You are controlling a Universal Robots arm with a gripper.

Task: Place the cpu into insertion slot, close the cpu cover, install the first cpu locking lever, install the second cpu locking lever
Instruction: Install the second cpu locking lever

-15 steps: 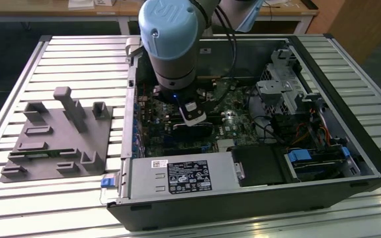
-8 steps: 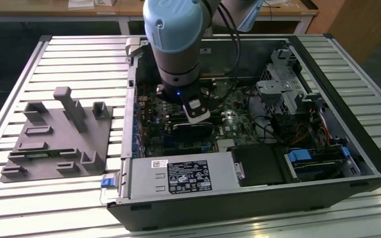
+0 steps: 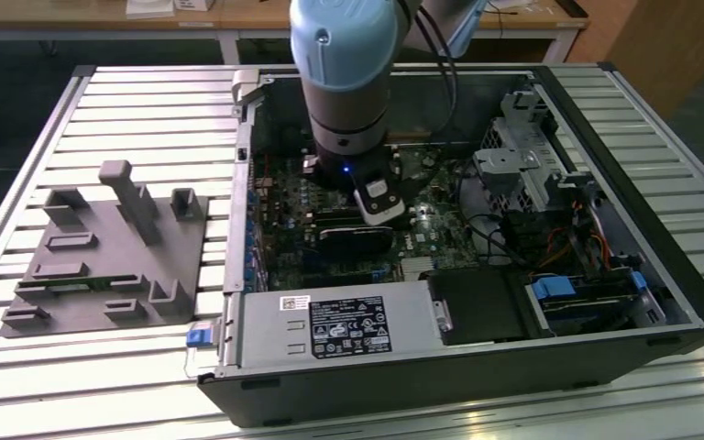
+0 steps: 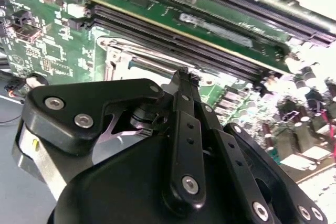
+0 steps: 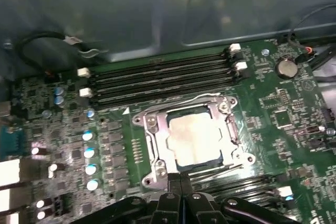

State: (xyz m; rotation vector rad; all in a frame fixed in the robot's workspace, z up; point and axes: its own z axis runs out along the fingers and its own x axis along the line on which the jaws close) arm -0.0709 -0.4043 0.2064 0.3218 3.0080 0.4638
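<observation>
The cpu point(image 5: 197, 137), a pale square chip, lies in the insertion slot point(image 5: 140, 120) on the green board. The silvery cpu cover point(image 5: 159, 148) lies flat over it, framing the chip in its window. One thin wire locking lever point(image 5: 194, 98) runs along one side of the frame and a second point(image 5: 223, 168) along the opposite side. My gripper point(image 5: 181, 182) is shut, its black fingertips point(image 4: 181, 77) pressed together at the socket's edge by the second lever, with nothing visibly between them. In the exterior view the arm stands upright inside the open computer case with the gripper point(image 3: 374, 215) low over the board.
Long black memory slots point(image 5: 157, 77) run beside the socket, with a row of capacitors point(image 5: 89, 153) and a coin cell point(image 5: 287, 67) nearby. A black card point(image 3: 355, 240), power supply point(image 3: 327, 330) and drive cage point(image 3: 523, 174) crowd the case. A grey fixture point(image 3: 107, 252) sits on the slatted table at the exterior view's left.
</observation>
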